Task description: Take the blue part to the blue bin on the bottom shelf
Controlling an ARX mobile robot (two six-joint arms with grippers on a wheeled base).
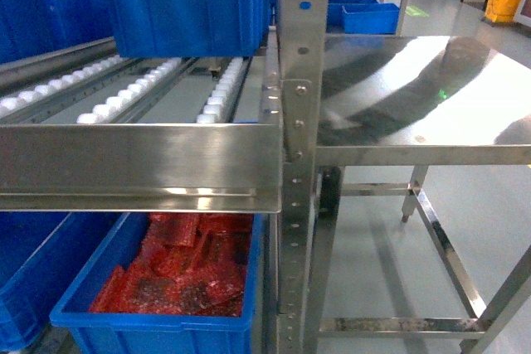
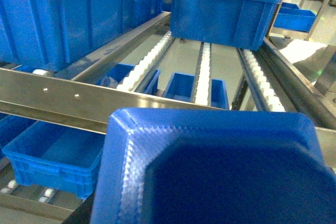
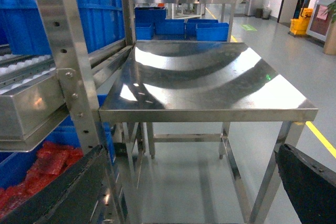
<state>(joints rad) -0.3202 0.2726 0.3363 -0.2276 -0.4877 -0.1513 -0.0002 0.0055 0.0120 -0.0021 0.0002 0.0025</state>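
I'm looking along the flow rack from the head camera, and neither arm shows there, so I go by the wrist views. My left wrist view is filled at the bottom by the blue part (image 2: 210,171), a moulded tray-like piece with a raised rim, sitting right under the lens; I take it my left gripper has it, though its fingers are hidden and I cannot tell how they are set. It hangs in front of the steel front rail (image 2: 63,100), I'd say so it clears the rail before going lower. Below the rail I see an empty blue bin (image 2: 52,156) on the bottom rollers, my likely target. My right gripper (image 3: 184,192) is spread wide, its dark fingers (image 3: 52,192) at either edge, holding nothing, parked facing the steel table (image 3: 210,77). The bin of red bags (image 1: 178,271) is not what I want.
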